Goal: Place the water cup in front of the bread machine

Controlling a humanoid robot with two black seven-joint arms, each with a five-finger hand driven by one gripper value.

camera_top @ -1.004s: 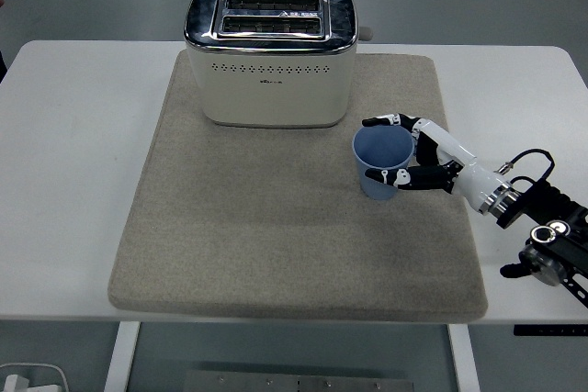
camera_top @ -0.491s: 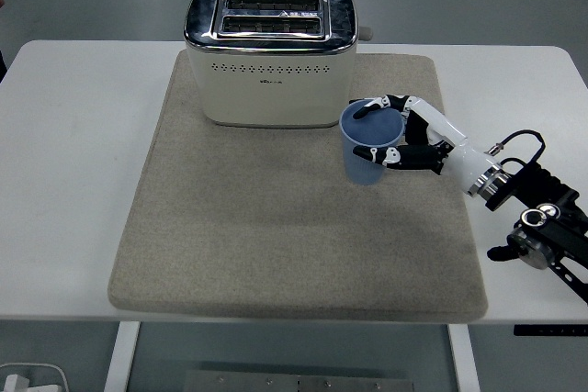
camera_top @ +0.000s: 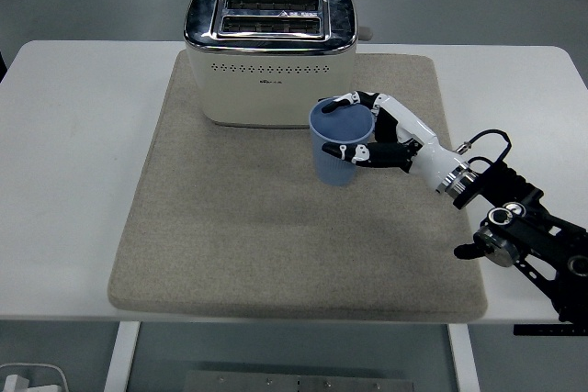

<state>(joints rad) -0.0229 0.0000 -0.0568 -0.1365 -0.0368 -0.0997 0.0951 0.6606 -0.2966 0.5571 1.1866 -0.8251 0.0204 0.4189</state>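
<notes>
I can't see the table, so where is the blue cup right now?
In the head view, the blue cup is held by the right hand over the mat, just before the toaster's right front corner.

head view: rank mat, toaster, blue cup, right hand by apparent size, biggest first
1. mat, covers most of the table
2. toaster
3. and 4. blue cup and right hand, which is gripping the cup: look about the same size, and the hand partly covers the cup, so I won't rank them.

A plain blue plastic water cup [camera_top: 339, 142], a cream-and-chrome bread machine [camera_top: 271, 55] with a dotted band, a speckled beige mat [camera_top: 230, 227], a white counter [camera_top: 73, 135], a black-and-white hand [camera_top: 390, 140].
</notes>
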